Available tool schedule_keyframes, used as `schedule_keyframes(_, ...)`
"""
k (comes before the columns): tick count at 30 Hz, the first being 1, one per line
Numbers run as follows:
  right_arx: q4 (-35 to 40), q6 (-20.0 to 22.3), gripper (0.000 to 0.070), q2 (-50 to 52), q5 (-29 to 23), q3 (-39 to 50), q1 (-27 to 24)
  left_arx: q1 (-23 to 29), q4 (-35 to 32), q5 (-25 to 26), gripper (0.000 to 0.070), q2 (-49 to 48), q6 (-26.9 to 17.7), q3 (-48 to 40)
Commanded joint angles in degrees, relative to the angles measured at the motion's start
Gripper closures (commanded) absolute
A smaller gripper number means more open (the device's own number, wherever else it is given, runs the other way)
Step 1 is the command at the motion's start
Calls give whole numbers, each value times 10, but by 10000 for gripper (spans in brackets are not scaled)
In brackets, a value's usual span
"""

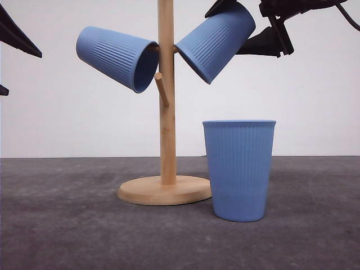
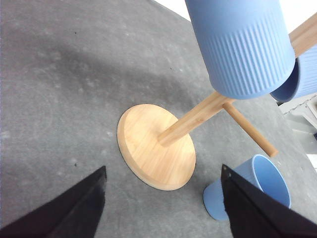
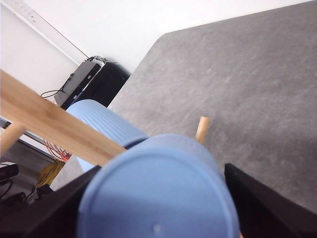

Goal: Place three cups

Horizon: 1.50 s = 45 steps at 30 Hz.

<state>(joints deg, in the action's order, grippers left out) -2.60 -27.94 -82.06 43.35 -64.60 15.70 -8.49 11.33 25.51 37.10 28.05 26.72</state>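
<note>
Your right gripper (image 1: 239,14) was clamped on one cup (image 1: 216,39), mouth tilted onto a peg of the wooden rack (image 1: 166,112). Your left gripper (image 2: 163,208) stood apart, empty. Second cup (image 1: 119,57): hung opposite. Third cup (image 1: 239,169): upright on the grey table (image 1: 67,225), beside the rack's base.

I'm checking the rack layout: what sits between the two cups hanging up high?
In the front view, the wooden post of the rack stands between the left hanging cup and the right hanging cup; each cup mouth points toward it.
</note>
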Motion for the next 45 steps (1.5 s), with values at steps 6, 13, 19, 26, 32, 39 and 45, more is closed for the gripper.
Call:
schedule_keyframes(6, -7, 17, 186, -8, 14, -8, 3, 0, -7, -2, 270, 3, -5, 7)
schedule_keyframes(13, -8, 29, 146, -6, 19, 4, 3, 0, -7, -3, 271, 3, -4, 7)
schedule_keyframes(19, -10, 33, 143, -5, 18, 5, 3, 0, -7, -3, 271, 3, -4, 7)
schedule_keyframes(26, -2, 34, 143, 11, 18, 10, -14, 0, -7, -3, 271, 3, -3, 7)
schedule_keyframes(32, 6, 34, 144, 69, 17, 48, -58, 0, -7, -5, 271, 3, -3, 7)
schedule_keyframes(39, -34, 57, 147, 182, 18, 125, -119, 0, -7, -7, 271, 3, -3, 7)
schedule_keyframes(45, -249, 149, 147, 239, 1, 137, -105, 0, -6, -6, 270, 3, -3, 7)
